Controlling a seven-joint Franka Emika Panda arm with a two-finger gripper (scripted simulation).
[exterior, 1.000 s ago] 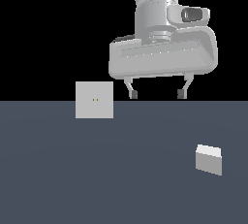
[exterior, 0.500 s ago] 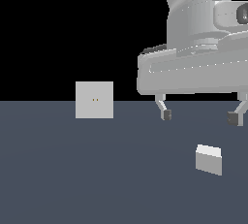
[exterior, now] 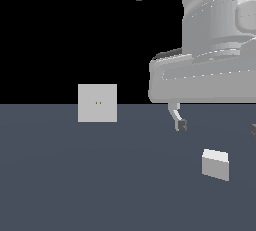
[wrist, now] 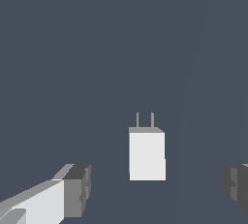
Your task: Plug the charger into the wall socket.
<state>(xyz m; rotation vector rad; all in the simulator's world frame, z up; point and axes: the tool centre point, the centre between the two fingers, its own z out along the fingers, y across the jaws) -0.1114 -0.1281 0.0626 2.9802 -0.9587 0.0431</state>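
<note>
The charger (exterior: 215, 164) is a small light-grey block with a whiter top, lying on the dark floor at the exterior view's right. In the wrist view the charger (wrist: 147, 154) shows two thin prongs at one end. The wall socket (exterior: 97, 103) is an upright grey square plate with two tiny orange holes, at the exterior view's left. My gripper (exterior: 217, 127) hangs above the charger, open and empty, its fingers (wrist: 76, 189) wide apart with the charger between them but lower.
The dark grey floor (exterior: 100, 175) stretches across the lower half of the exterior view. Black background lies behind the socket.
The gripper has moved toward the exterior view's right and closer to the camera, ending above the charger. The charger and socket have not moved.
</note>
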